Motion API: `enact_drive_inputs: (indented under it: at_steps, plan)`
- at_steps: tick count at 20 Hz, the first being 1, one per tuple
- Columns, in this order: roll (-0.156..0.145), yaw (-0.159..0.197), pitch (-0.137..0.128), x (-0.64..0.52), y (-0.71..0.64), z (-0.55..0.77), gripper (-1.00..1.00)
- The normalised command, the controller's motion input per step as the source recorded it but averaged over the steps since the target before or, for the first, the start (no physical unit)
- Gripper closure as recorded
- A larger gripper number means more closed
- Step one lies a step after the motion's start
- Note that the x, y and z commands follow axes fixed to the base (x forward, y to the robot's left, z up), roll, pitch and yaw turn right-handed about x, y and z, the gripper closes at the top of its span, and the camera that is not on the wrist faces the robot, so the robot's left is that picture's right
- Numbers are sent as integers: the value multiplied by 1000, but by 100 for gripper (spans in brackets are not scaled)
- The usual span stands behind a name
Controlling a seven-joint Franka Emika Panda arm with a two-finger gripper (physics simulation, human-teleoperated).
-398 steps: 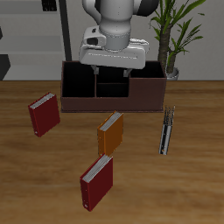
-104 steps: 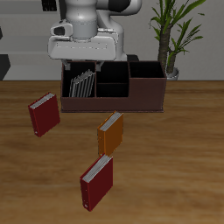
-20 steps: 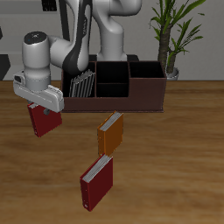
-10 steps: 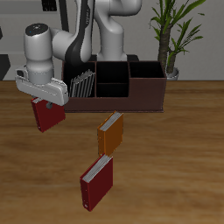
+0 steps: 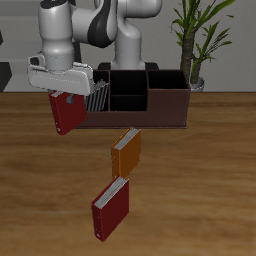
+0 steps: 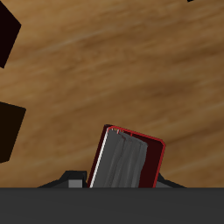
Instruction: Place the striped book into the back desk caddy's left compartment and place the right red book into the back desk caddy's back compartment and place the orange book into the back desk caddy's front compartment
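Surface: wood, red book at front. Caddy: at 12 o'clock on surface, striped book upright in its end cell; back and front cells black, apparently vacant. Claw: clamped on red book, book hanging clear of surface at 9 o'clock from caddy's end, slightly tilted. Wrist view: red book gripped by upper edge, page edges visible. Orange book: upright at centre. Second red book: upright at 6 o'clock. Judged stiff, light, smooth-covered; hold across covers near an edge; slip possible if swung.
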Motion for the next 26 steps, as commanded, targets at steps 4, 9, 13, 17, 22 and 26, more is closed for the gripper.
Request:
enact_drive_inputs:
  at_steps: [4,9,13,17,22,26]
  plan:
    - [48,118,-87,-150,457,697,100]
    - [53,104,-38,-185,356,406,100]
    - [70,128,-8,-363,312,234,100]
    - [56,141,-15,-417,281,140,100]
    - [22,107,-4,-333,123,75,100]
    - [12,90,-45,-451,26,187,100]
